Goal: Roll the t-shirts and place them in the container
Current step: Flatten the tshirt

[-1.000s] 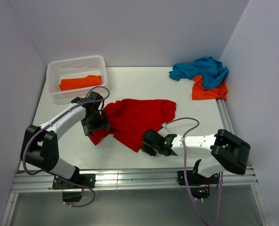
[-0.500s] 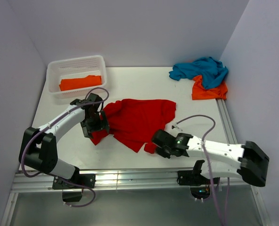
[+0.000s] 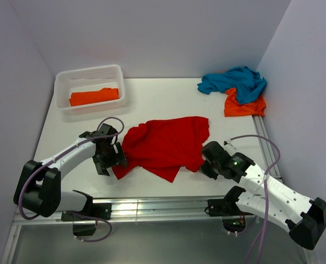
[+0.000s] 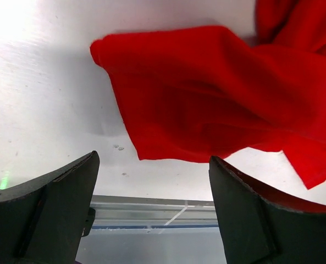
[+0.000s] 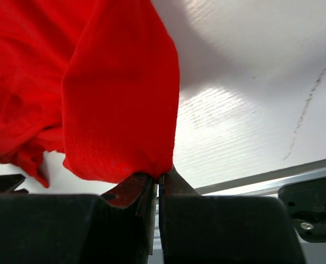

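Observation:
The bright red t-shirt (image 3: 165,146) lies crumpled in the middle of the table. My right gripper (image 3: 205,165) is shut on its near right edge; in the right wrist view the cloth (image 5: 119,93) hangs from the closed gripper (image 5: 158,181). My left gripper (image 3: 114,159) is open beside the shirt's left corner, and the left wrist view shows that corner (image 4: 206,99) lying beyond the open gripper (image 4: 154,190), not touched. A teal blue t-shirt (image 3: 234,80) lies over an orange t-shirt (image 3: 245,104) at the far right. Another orange t-shirt (image 3: 94,96) lies in the basket.
A white lattice basket (image 3: 88,74) stands at the far left. White walls close in the table on the left, back and right. A metal rail (image 3: 152,206) runs along the near edge.
My right gripper has moved to the right, pulling the red shirt's near right edge with it. My left gripper has moved slightly towards the near edge. The shirt has shifted to the right.

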`<state>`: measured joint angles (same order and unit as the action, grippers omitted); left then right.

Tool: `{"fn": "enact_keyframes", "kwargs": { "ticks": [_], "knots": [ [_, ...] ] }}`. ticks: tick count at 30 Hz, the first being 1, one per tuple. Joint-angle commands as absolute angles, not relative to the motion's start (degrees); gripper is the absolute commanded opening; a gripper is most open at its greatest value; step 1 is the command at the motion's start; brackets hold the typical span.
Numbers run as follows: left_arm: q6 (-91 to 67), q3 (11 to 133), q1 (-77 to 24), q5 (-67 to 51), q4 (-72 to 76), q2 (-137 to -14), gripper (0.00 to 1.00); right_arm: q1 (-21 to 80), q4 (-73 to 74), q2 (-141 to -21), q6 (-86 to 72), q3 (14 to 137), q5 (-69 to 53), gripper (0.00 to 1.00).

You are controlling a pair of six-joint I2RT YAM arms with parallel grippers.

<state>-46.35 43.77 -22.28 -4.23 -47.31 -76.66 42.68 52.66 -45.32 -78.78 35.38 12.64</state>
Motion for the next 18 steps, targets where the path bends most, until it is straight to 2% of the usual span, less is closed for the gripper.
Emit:
{"fn": "enact_keyframes", "kwargs": {
  "ticks": [1,9,12,15,18],
  "knots": [
    [-48.2,43.1,-24.2,-6.2,-43.2,-76.5,0.87,41.0,54.5,-47.0,-75.2,38.2,12.4,0.00],
    [-51.9,41.0,-28.7,-6.6,-40.0,-75.1,0.89,39.0,51.9,-49.5,-73.4,38.9,9.8,0.00],
    [-52.2,40.3,-29.0,-4.4,-41.1,-77.2,0.86,38.7,51.3,-49.5,-73.0,38.8,9.4,0.00],
    [-53.1,40.4,-29.9,-3.0,-41.5,-78.7,0.78,38.2,51.3,-49.7,-72.4,39.1,9.5,0.00],
    [-54.0,40.1,-30.2,-1.8,-41.9,-78.7,0.66,37.6,51.8,-50.0,-71.9,39.7,9.5,0.00]
  ]
}}
